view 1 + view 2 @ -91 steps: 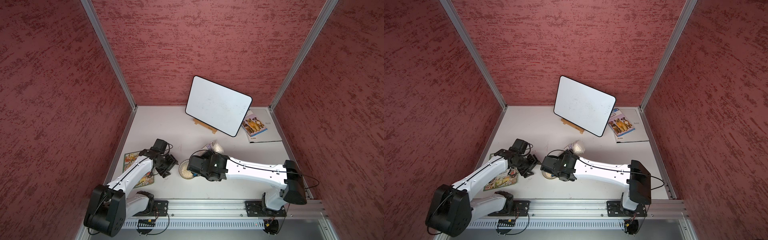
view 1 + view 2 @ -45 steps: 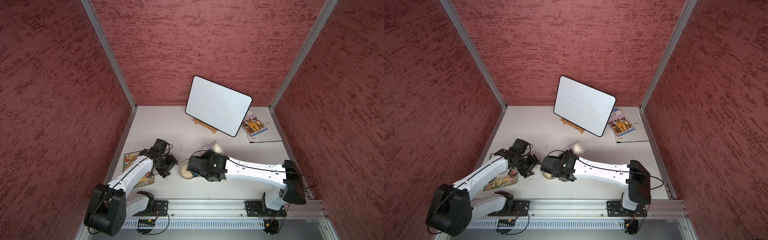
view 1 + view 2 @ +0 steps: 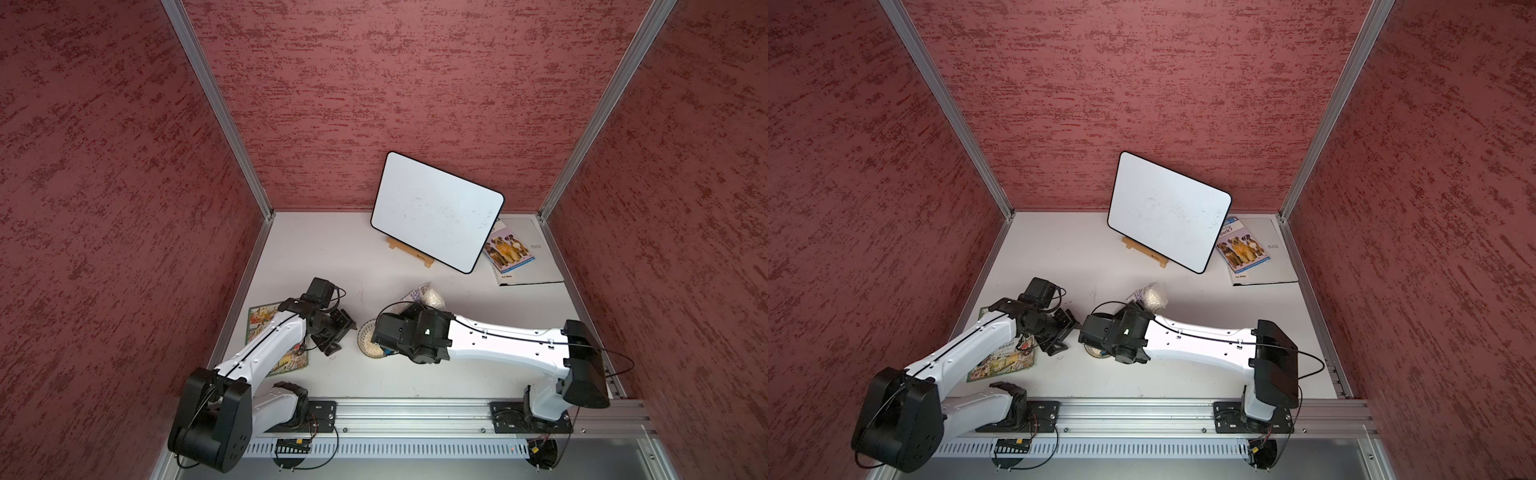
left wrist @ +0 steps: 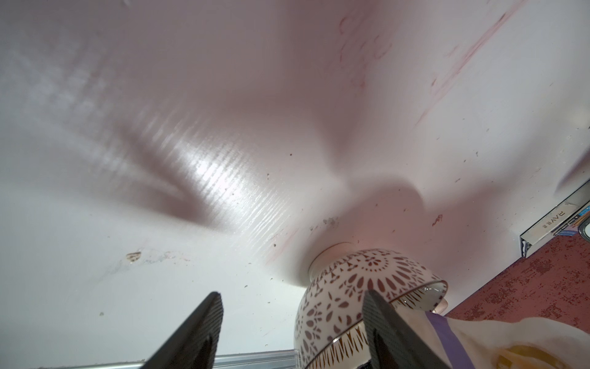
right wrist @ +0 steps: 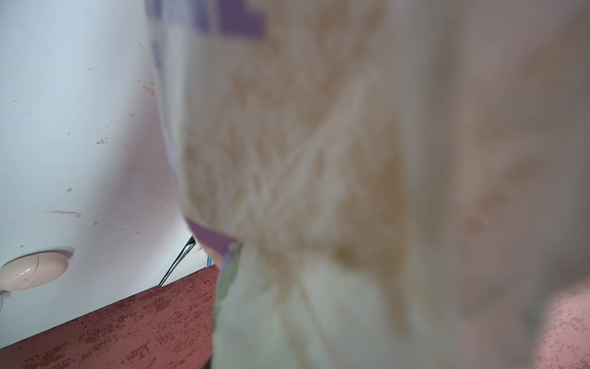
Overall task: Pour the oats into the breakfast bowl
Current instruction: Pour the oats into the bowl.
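The breakfast bowl, white with a dark lattice pattern, sits on the table between the two arms. My left gripper is open just left of it. In the left wrist view one of the fingers crosses the rim of the bowl. My right gripper hangs over the bowl's far side, shut on the oats pouch. The pouch is lifted and fills the right wrist view as a beige blur. It hides the right gripper's fingers.
A whiteboard on a wooden easel stands at the back. A dog book on a grey folder lies back right. A picture book lies under my left arm. A pinkish disc lies on the table. Red walls surround the table, with a metal rail in front.
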Controlling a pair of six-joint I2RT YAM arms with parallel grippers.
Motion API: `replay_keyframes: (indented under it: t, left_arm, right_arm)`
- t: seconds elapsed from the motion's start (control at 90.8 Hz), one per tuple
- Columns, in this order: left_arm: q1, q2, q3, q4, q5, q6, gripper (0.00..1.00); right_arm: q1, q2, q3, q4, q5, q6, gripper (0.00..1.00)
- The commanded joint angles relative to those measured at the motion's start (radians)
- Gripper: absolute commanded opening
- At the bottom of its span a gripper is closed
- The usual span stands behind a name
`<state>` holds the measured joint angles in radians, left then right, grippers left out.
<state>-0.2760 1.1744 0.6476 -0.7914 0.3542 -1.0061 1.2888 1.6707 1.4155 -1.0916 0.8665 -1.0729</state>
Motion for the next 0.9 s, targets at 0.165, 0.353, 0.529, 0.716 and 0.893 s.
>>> replay_keyframes:
  t: [0.165,0.353,0.529,0.716,0.893]
  left_arm:
    - [-0.005,0.013,0.031,0.008,-0.013,0.002,0.72]
    - [-0.006,0.023,0.045,-0.008,-0.014,0.009,0.72]
    - [-0.006,0.021,0.040,-0.001,-0.011,0.008,0.72]
    - [-0.006,0.018,0.038,0.006,-0.009,0.008,0.72]
    - [-0.006,0.013,0.035,0.004,-0.010,0.007,0.72]
  right_arm:
    - [0.017,0.001,0.053,-0.002,0.069,0.020,0.00]
    - [0.016,-0.031,0.054,0.031,0.092,0.016,0.00]
    - [0.016,-0.024,0.019,0.015,0.102,0.014,0.00]
    - [0.014,-0.045,-0.014,-0.006,0.103,0.016,0.00]
    - [0.012,-0.053,-0.005,-0.019,0.108,0.036,0.00]
